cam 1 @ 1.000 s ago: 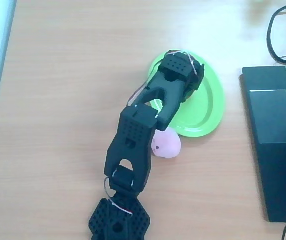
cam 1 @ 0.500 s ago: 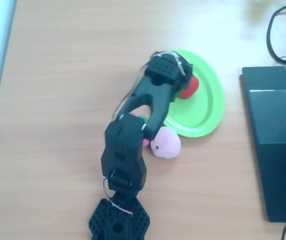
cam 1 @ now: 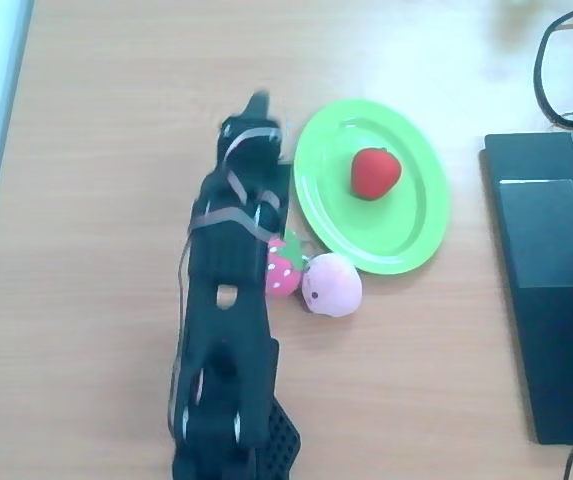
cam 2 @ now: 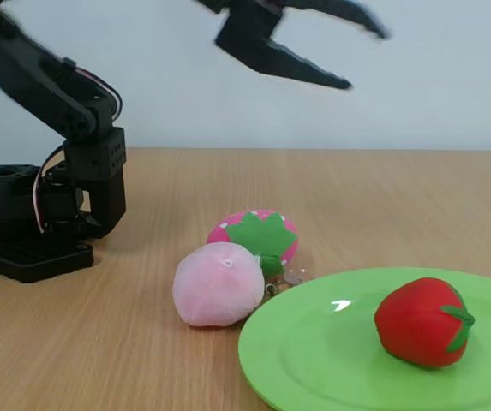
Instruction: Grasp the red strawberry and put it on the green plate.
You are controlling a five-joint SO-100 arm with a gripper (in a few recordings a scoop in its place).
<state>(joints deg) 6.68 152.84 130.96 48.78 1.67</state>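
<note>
The red strawberry (cam 1: pixel 374 172) (cam 2: pixel 423 321) lies on the green plate (cam 1: pixel 406 240) (cam 2: pixel 314 351), in its upper middle in the overhead view. My black gripper (cam 1: pixel 256 115) (cam 2: pixel 363 58) is raised high above the table, left of the plate in the overhead view, well clear of the strawberry. Its jaws stand apart with nothing between them, as the fixed view shows.
A pink strawberry with white dots (cam 1: pixel 284 267) (cam 2: pixel 258 234) and a pale pink round toy (cam 1: pixel 332 285) (cam 2: pixel 219 284) sit against the plate's lower left rim. A black laptop (cam 1: pixel 551 290) and cables (cam 1: pixel 566 60) occupy the right side. The arm's base (cam 2: pixel 31 223) stands at the near edge.
The gripper let go of the red strawberry on the plate, then lifted and swung left off the plate. The arm pulled back, uncovering the pink dotted strawberry.
</note>
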